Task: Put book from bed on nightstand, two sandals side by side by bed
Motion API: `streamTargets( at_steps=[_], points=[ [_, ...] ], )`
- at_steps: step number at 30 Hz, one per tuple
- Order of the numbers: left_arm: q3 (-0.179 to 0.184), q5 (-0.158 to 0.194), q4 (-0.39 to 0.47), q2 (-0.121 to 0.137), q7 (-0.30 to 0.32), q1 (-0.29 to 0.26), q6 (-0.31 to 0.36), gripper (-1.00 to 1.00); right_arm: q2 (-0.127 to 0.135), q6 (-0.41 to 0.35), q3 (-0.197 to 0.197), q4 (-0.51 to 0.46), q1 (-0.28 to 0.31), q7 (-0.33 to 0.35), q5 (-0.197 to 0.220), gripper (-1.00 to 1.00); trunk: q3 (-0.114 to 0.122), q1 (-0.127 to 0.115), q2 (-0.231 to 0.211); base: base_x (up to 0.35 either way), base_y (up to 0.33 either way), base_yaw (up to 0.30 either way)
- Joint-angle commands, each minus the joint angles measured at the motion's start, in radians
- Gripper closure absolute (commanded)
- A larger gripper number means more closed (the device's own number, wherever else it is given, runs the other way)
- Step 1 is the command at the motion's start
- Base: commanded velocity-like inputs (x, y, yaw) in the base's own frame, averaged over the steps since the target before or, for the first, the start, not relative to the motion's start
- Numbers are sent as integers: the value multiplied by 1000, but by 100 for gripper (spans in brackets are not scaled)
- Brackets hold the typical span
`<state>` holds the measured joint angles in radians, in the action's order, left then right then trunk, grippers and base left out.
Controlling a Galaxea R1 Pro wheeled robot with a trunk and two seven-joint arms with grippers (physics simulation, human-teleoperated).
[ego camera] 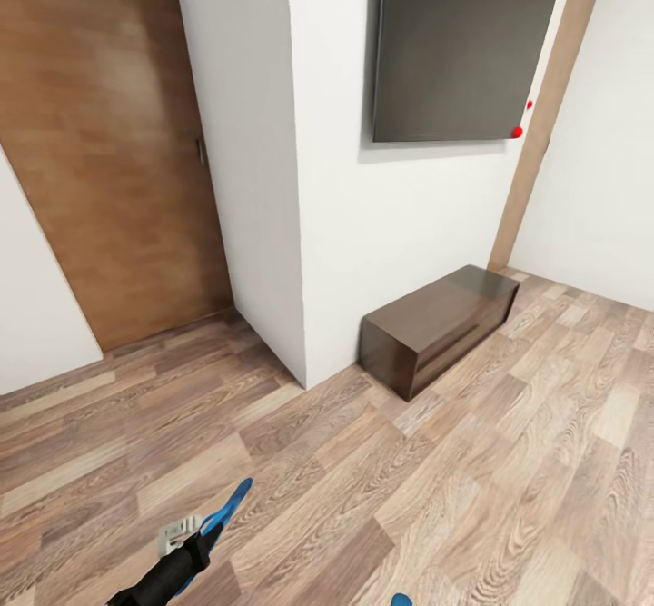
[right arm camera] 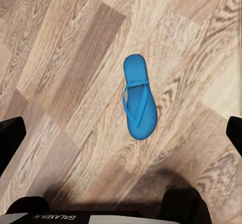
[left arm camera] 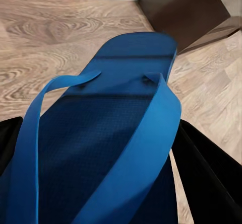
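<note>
My left gripper [ego camera: 193,549] is low at the front left and is shut on one bright blue sandal [ego camera: 225,508], which sticks out forward above the floor. In the left wrist view that sandal [left arm camera: 116,108] lies between the black fingers [left arm camera: 209,168], straps up. The other blue sandal [right arm camera: 137,95] lies flat on the wood floor, and a sliver of it [ego camera: 401,600] shows at the head view's lower edge. My right gripper [right arm camera: 122,136] hangs open above it, its fingers spread wide and empty. The book, the bed and the nightstand are out of view.
A long low dark-brown cabinet [ego camera: 440,326] stands against the white wall under a dark wall panel [ego camera: 459,43]. A white wall corner [ego camera: 295,224] juts out ahead, with a tan wooden door [ego camera: 109,143] to its left. Wood-plank floor [ego camera: 509,461] stretches right.
</note>
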<state>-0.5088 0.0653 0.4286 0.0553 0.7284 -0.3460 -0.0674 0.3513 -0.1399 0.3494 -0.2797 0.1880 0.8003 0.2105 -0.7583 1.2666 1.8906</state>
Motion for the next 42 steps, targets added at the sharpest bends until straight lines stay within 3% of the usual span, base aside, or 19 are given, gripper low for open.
streamTargets(
  at_steps=[1,18,21,23,24,26,32,33,35,36,37,38,40,41,42],
  points=[
    [-4,1,-1,0,4,-1,-3,100,0,-10,2,0,1,4,9,-100,-1,0,0,0,0,-219],
    [1,-2,1,-4,-19,-1,-3,100,-1,-10,0,2,1,2,8,-100,-1,0,0,0,0,-71],
    [7,-6,12,-41,-150,-10,3,100,-1,-10,-1,2,1,2,7,-100,-1,0,0,0,0,0],
    [14,-7,24,-57,-269,-20,4,100,-1,-10,-1,2,1,1,7,-100,-1,0,0,0,0,0],
    [17,-6,30,-59,-300,-24,4,100,-1,-10,-1,2,1,1,7,-100,-1,0,0,0,0,0],
    [51,-6,49,-71,-419,-46,4,100,-2,-10,-2,2,1,1,6,-100,-1,0,0,0,0,0],
    [148,-5,58,-75,-467,-55,3,100,-15,-10,-4,3,1,-10,6,-100,-1,0,0,0,0,0],
    [200,-4,59,-75,-472,-56,2,100,-41,-11,-5,-2,1,-65,4,-100,-1,0,0,0,0,0],
    [215,-2,60,-73,-470,-57,1,100,-60,-11,-7,-8,1,-108,3,-100,-1,0,0,0,0,0],
    [225,-1,61,-72,-462,-57,1,100,-86,-12,-13,-14,2,-159,1,-100,-1,0,0,0,0,0],
    [233,1,61,-72,-438,-57,1,100,-138,-16,-24,-37,3,-254,-12,-100,-1,0,0,0,0,0],
    [234,1,62,-71,-429,-57,1,100,-158,-18,-27,-49,3,-290,-20,-100,-1,0,0,0,0,0],
    [237,2,62,-71,-393,-57,1,100,-241,-26,-36,-110,6,-448,-73,-100,-1,0,0,0,0,0],
    [237,2,63,-70,-387,-57,1,100,-262,-28,-37,-125,8,-488,-90,-100,-1,0,0,0,0,0],
    [238,3,66,-70,-378,-57,1,100,-303,-31,-39,-152,20,-567,-129,-100,-1,0,0,0,0,0]
  ],
)
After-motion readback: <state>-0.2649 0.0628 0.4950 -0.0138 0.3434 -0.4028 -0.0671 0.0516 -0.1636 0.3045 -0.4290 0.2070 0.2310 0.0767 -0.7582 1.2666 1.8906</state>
